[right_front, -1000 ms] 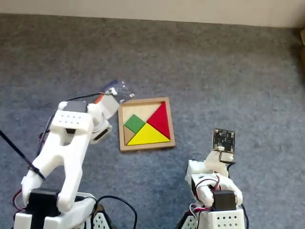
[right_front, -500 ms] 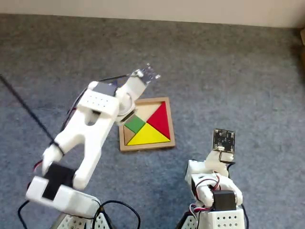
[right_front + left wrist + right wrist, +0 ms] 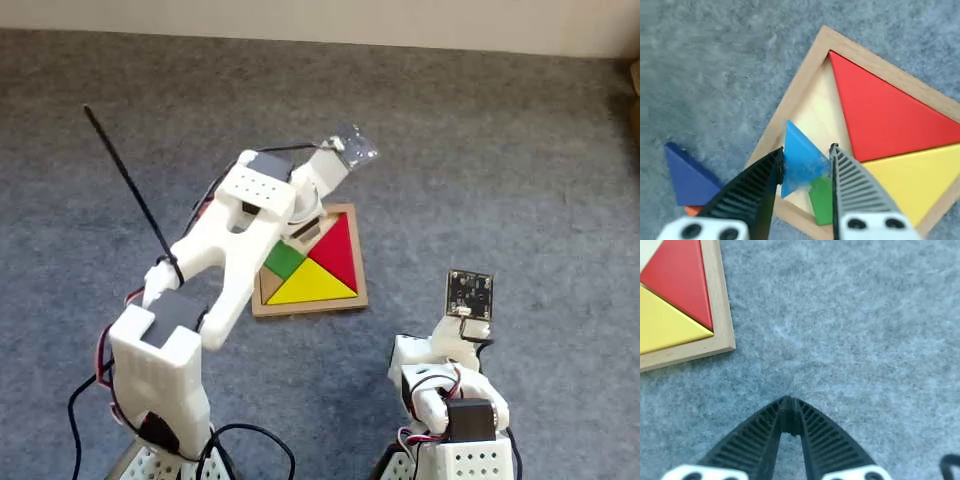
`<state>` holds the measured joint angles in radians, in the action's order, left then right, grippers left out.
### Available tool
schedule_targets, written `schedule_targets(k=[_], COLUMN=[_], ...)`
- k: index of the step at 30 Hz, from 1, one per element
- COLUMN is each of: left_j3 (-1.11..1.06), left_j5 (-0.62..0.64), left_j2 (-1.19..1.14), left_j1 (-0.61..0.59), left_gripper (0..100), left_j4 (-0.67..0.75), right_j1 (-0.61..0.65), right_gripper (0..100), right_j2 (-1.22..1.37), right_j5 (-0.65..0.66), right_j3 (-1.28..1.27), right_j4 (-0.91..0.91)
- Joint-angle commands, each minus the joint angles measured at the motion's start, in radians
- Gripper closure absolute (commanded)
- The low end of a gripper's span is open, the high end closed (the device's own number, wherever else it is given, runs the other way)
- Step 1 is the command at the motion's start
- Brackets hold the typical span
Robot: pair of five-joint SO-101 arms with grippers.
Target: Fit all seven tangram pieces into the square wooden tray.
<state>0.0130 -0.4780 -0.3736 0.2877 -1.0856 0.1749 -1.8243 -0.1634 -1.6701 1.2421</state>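
Reaching out from the near edge in the high view, the left arm (image 3: 235,240) stretches over the square wooden tray (image 3: 310,304), which lies on the grey surface (image 3: 520,150) with a red triangle (image 3: 338,250), a yellow triangle (image 3: 310,285) and a green square (image 3: 283,260) inside it; the right arm (image 3: 450,400) is folded well apart from the tray. In the left wrist view, the left gripper (image 3: 806,150) has its black fingers (image 3: 760,185) clamped on a light blue triangle (image 3: 799,160), one finger on each side of it. The piece sits over the tray's bare pale floor near the rim, and its corner overlaps the green square between the fingers. The red and yellow triangles lie beyond one finger, inside the tray. A dark blue piece (image 3: 687,172) and an orange piece (image 3: 692,211) lie on the surface outside the other finger. In the right wrist view, the right gripper (image 3: 789,405) hangs over the surface with its fingers (image 3: 765,435) pressed together, holding nothing; a tray corner lies well beyond the fingertips.
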Motion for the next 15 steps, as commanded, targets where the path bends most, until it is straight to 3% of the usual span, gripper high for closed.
schedule_targets(k=[1,4,9,15], left_j3=[0.067,0.065,0.059,0.067], left_j5=[-0.015,-0.017,-0.012,-0.011], left_j2=[-0.004,-0.007,-0.007,-0.004], left_j1=[0.013,0.010,0.013,0.007], left_gripper=[90,89,76,76], left_j4=[0.008,0.009,-0.006,-0.040], right_j1=[-0.007,-0.007,-0.007,-0.007], right_gripper=[99.3,99.3,99.3,99.3], right_j2=[-0.021,-0.021,-0.021,-0.021], right_j5=[-0.006,-0.006,-0.006,-0.006], right_j3=[-0.120,-0.120,-0.120,-0.120], right_j4=[0.010,0.010,0.010,0.010])
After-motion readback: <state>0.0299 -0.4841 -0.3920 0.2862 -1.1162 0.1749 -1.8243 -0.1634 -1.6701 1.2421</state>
